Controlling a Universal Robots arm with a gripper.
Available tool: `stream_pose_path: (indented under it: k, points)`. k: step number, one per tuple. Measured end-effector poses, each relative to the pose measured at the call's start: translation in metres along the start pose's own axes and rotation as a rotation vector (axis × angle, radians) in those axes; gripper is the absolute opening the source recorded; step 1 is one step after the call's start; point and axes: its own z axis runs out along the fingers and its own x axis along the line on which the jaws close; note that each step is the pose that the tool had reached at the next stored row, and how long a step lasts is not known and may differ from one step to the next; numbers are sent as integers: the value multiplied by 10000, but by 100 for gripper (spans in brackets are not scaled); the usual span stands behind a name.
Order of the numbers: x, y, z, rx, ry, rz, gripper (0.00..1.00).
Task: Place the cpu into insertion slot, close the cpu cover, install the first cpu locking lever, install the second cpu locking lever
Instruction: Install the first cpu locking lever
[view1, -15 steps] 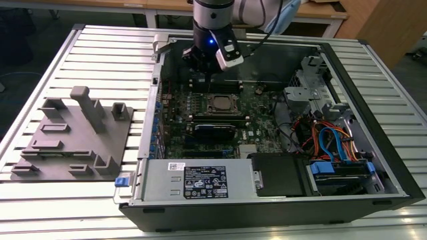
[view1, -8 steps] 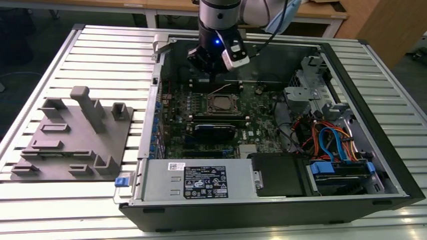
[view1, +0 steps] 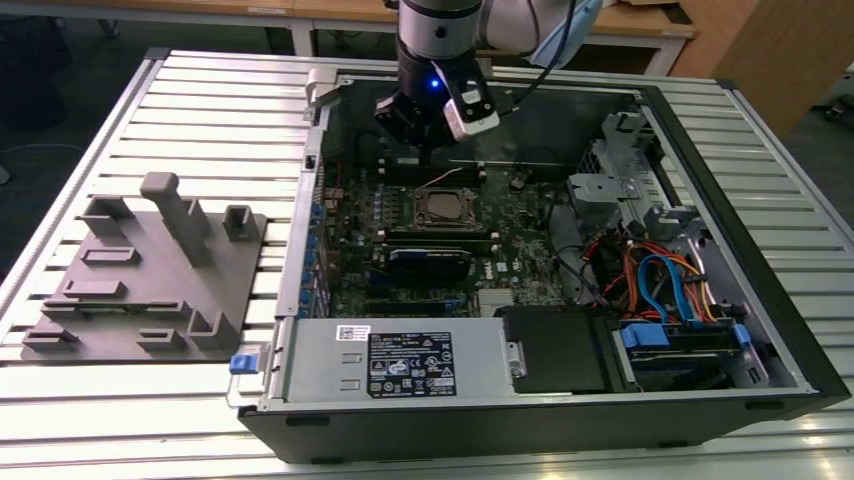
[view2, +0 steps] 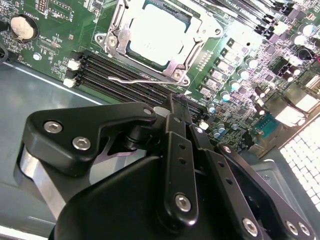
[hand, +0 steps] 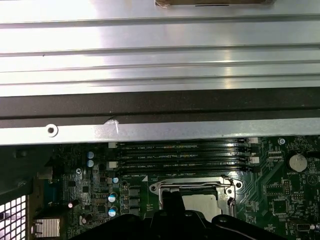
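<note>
The cpu (view2: 155, 30), silvery-grey and square, lies flat in the insertion slot (view2: 102, 39) on the green board. The cpu cover (view2: 172, 65), a thin silver frame, is down around it. A thin wire lever (view2: 131, 78) slants up from the socket's edge over the memory slots. My gripper (view2: 172, 100) hangs just above the board beside that edge, fingers together with nothing between them. In the exterior view the gripper (view1: 424, 158) sits just behind the cpu (view1: 443, 208). The first wrist view shows the gripper (hand: 172, 197) over the socket, with the cpu (hand: 202, 202) beyond it.
Long black memory slots (view2: 107, 70) run between my gripper and the socket. The case's silver wall (hand: 160, 132) stands close behind them. A grey fixture (view1: 147, 270) lies on the slatted table at the exterior view's left. A power supply (view1: 387, 360) and cables (view1: 654, 280) fill the case's front.
</note>
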Motion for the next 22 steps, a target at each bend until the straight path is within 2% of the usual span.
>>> stream_pose_path:
  k: [5,7,9,10,11,12,14,15,16,18,19,22]
  points:
    - [0,0,0,1,0,-1,11]
    - [-1,0,0,-37,0,-4,11]
    - [-6,-4,1,-145,8,0,11]
    - [-10,-6,3,-248,13,4,11]
    - [-13,-7,5,-430,22,7,11]
    - [-18,-7,9,-485,24,8,11]
    - [-26,-7,12,-479,24,9,11]
    - [-31,-7,15,-434,22,16,11]
    - [-37,-7,20,-364,16,29,11]
    - [-50,-7,26,-174,1,67,11]
    - [-56,-6,32,-137,-4,98,11]
    - [-66,-7,54,-139,-15,206,11]
